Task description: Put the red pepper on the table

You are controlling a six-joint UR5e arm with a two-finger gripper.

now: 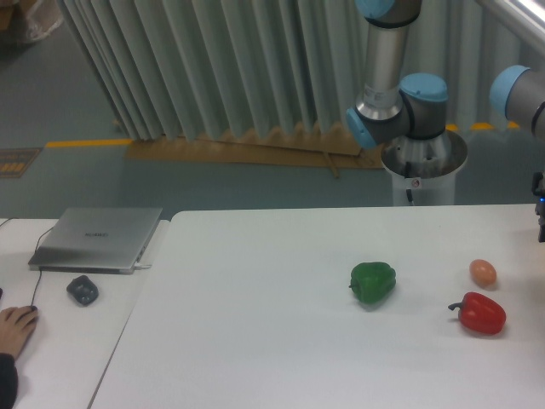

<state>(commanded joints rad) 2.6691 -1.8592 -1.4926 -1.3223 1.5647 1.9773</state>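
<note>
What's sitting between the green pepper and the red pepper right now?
Nothing: in the camera view, bare white table separates the green pepper from the red pepper. The orange egg-shaped thing sits behind that line, apart from both.

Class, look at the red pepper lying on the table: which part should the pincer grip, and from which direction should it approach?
Grip the red pepper across its rounded body, coming straight down from above. It lies on its side on the table, stem pointing left; the stem looks too thin to hold. The space around it looks free for fingers, except behind it, where the orange egg-shaped thing lies close.
</note>
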